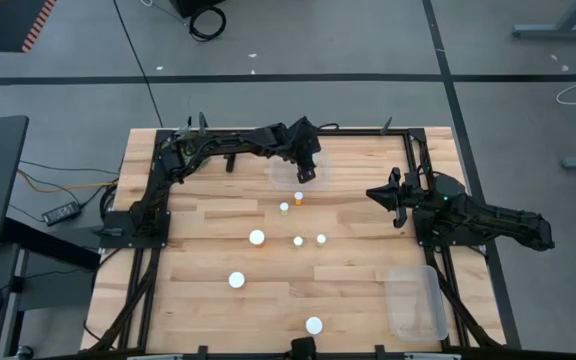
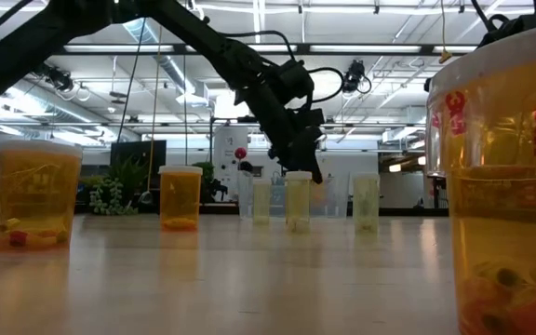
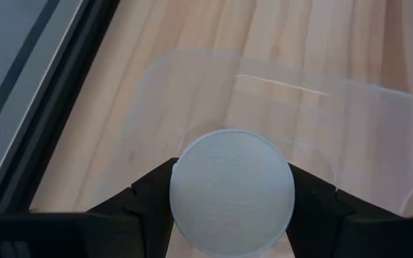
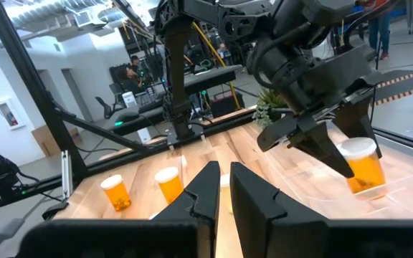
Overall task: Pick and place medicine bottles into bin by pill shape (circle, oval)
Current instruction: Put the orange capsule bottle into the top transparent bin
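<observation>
Your left gripper (image 4: 339,154) pinches an orange medicine bottle (image 4: 363,167), white-capped, above the clear bin (image 4: 407,188). Your right gripper (image 4: 219,188) is slightly open.

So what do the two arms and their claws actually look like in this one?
Both arms are dark, near-black jointed links. The left arm carries cables along it; the right arm shows a small green light. Each claw, left claw and right claw, has two flat black wedge-shaped fingers.

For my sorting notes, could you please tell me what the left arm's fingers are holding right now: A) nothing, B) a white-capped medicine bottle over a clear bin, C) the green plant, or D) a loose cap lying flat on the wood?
B: the left gripper has its fingers clamped on a medicine bottle above the clear bin.
</observation>
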Robot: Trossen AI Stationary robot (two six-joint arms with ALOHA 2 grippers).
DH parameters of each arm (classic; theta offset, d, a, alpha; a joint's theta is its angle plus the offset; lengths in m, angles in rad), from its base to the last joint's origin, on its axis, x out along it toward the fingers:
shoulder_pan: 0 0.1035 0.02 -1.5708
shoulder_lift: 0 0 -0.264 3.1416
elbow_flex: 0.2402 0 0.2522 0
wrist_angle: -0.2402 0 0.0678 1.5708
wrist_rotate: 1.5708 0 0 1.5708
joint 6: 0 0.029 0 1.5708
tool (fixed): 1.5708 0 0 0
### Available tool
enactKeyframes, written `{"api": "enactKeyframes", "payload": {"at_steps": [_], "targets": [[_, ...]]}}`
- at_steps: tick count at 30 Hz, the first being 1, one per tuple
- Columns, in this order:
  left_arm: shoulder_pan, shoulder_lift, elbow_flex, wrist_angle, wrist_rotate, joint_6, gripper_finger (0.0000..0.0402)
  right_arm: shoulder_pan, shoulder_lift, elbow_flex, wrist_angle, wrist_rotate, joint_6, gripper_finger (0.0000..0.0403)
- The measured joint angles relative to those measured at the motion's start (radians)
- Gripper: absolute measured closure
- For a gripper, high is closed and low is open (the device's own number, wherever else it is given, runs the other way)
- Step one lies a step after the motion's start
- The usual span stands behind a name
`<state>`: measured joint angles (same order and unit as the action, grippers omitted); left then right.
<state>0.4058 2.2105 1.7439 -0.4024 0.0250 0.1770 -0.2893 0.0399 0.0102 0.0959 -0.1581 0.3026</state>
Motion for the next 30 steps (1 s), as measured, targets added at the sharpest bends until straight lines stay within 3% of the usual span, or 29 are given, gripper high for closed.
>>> {"api": "enactKeyframes", "payload": {"at_steps": [12,23,30], "targets": [[0.000,-0.003,0.063,-0.069,-0.002,0.018,0.0187,0.000,0.000,0.000,0.000,0.000,0.000,0.0362],[0.006,-0.003,0.064,-0.226,-0.003,0.012,0.0182,0.000,0.000,0.000,0.000,0.000,0.000,0.0362],[0.008,-0.003,0.064,-0.235,-0.004,0.010,0.0192,0.000,0.000,0.000,0.000,0.000,0.000,0.0362]]}}
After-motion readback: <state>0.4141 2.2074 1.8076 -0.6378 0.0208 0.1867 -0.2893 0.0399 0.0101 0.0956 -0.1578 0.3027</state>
